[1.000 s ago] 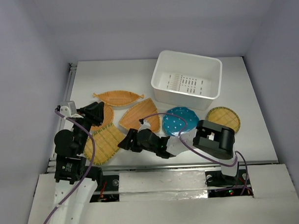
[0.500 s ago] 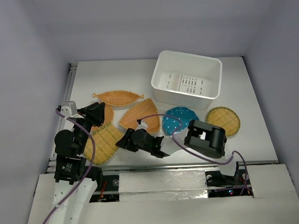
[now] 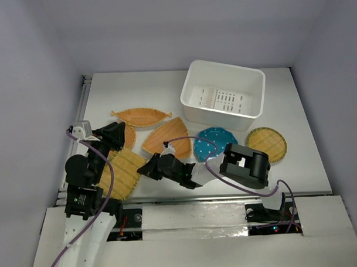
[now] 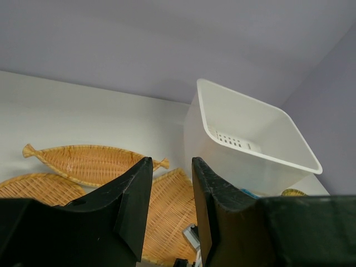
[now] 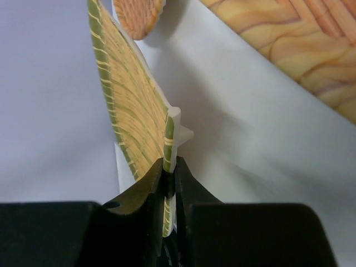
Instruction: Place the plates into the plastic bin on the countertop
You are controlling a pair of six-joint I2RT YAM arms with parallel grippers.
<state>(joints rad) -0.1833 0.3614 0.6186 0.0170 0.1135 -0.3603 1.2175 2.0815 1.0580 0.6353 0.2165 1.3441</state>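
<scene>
The white countertop (image 3: 148, 93) — a metal rail (image 3: 83, 96) along its left edge — carried the plastic bin (image 3: 213, 117) at the far right. Nearer lay a leaf-shaped wicker plate (image 3: 141, 116), a fan-shaped plate (image 3: 167, 137), the teal dotted plate (image 3: 217, 141) and a round wicker plate (image 3: 267, 143); a green-striped plate (image 3: 124, 170) was at the near left.

Left arm (image 3: 81, 175) and right arm (image 3: 245, 165): matte black, blocky joint housings, white covers (image 3: 83, 257) near the bases. Thin purple cables (image 3: 190, 136) loop along both. Hand fingers (image 4: 130, 211) black, wedge-shaped.

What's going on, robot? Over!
Right tool shut on edge of squarish green-striped wicker plate. Left tool open, empty. White rectangular plastic bin empty, nothing blocking it.
</scene>
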